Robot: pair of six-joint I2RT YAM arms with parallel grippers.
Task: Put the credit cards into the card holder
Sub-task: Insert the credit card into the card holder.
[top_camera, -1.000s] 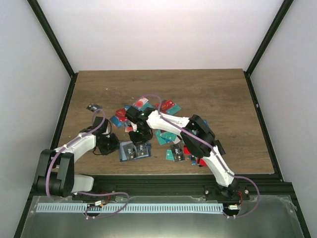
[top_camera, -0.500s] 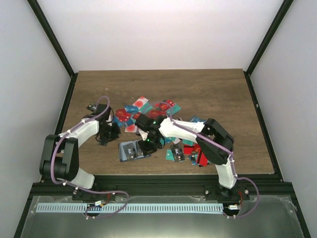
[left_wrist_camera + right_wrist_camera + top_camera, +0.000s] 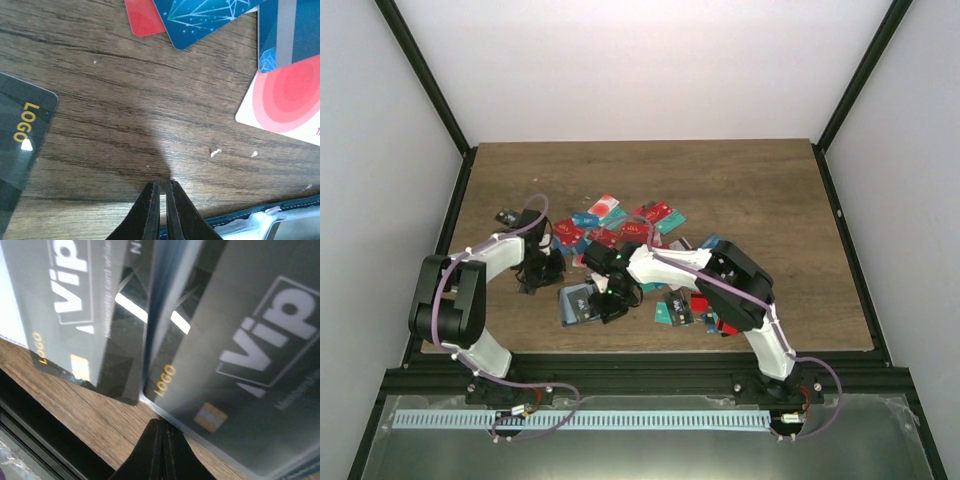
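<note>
Top view: the credit cards [image 3: 620, 228] lay in a loose, overlapping heap at the middle of the wooden table [image 3: 760, 190], with red, teal, blue and black among them. 1 small dark item [image 3: 507, 216] lay apart, near the left edge. The card holder [image 3: 572, 305] lay open and flat at the near-left side of the heap, toward the front edge, with dark cards showing on it.

The left gripper [image 3: 534, 276] sat low over the table, just left of the card holder. In the left wrist view its fingers were pressed together with nothing between them, tips over bare wood; contact with the wood could not be told. Around them lay:
- a black LOGO card [image 3: 20, 145] at the left
- a red card [image 3: 144, 16] and a teal patterned card [image 3: 205, 15] at the top
- a blue striped card [image 3: 287, 30] overlapping a white-and-red card [image 3: 285, 102] at the right

The holder's navy stitched edge showed just right of the fingers.

The right gripper [image 3: 611, 300] was over the card holder's right part. In the right wrist view its fingers were also pressed together and empty, tips just at the near edge of a black ViP card [image 3: 240, 355]. A 2nd ViP card [image 3: 75, 305] lay beside it at the left. The view was blurred; whether either card sat inside a pocket could not be told.
</note>
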